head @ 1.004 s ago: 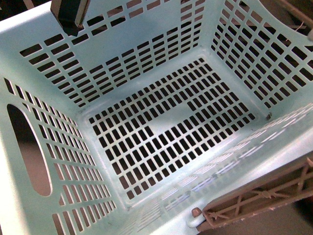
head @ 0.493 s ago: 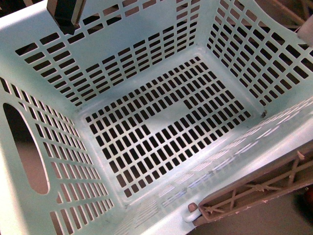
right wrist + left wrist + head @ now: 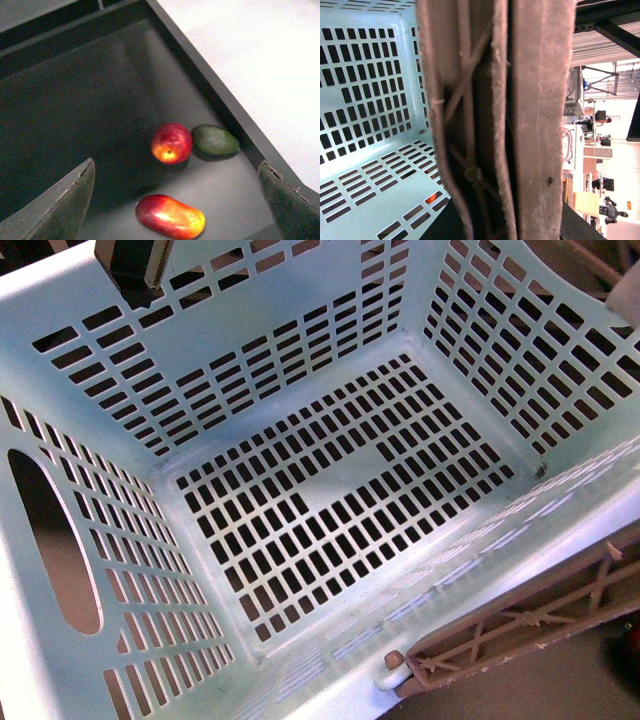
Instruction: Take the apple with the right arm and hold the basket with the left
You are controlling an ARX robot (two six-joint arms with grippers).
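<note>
Dark tray floor [image 3: 75,100] — right tool [image 3: 176,165] spread wide over apple [image 3: 171,143], touching nothing; left tool [image 3: 135,270] at basket [image 3: 50,310] rim — grip unclear.

Right gripper [image 3: 176,164]: jaws spread wide, angled downward. Its two dark fingers [image 3: 62,205] sit at opposite lower corners of right wrist view, well apart, and they touch nothing we can see. Left gripper: its dark fingertips show at the bottom of left wrist view, but we can't tell if it's spread or clamped. In front view a dark piece [image 3: 135,268] with a pale edge pokes in at the top left. Which part it is, we can't tell.
</note>
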